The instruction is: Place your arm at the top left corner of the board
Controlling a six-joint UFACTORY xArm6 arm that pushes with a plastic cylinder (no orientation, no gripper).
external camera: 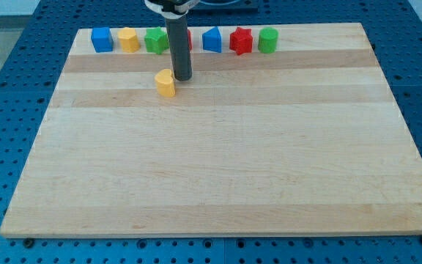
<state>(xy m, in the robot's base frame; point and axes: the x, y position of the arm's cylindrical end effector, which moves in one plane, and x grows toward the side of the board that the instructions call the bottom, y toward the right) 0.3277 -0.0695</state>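
My tip (pixel 182 78) rests on the wooden board (pixel 218 169) near the view's top, left of centre. A yellow block (pixel 165 83) with a rounded top lies just left of the tip, close to it or touching. Along the board's top edge stands a row of blocks: a blue block (pixel 102 39), a yellow block (pixel 128 39), a green block (pixel 155 40), a red block (pixel 188 38) mostly hidden behind the rod, a blue block (pixel 212 39), a red star-shaped block (pixel 241 41) and a green block (pixel 268 39). The board's top left corner (pixel 80 32) lies left of the blue block.
The board lies on a blue perforated table (pixel 6 95) that shows on all sides of it. The arm's white wrist (pixel 171 6) enters from the view's top edge.
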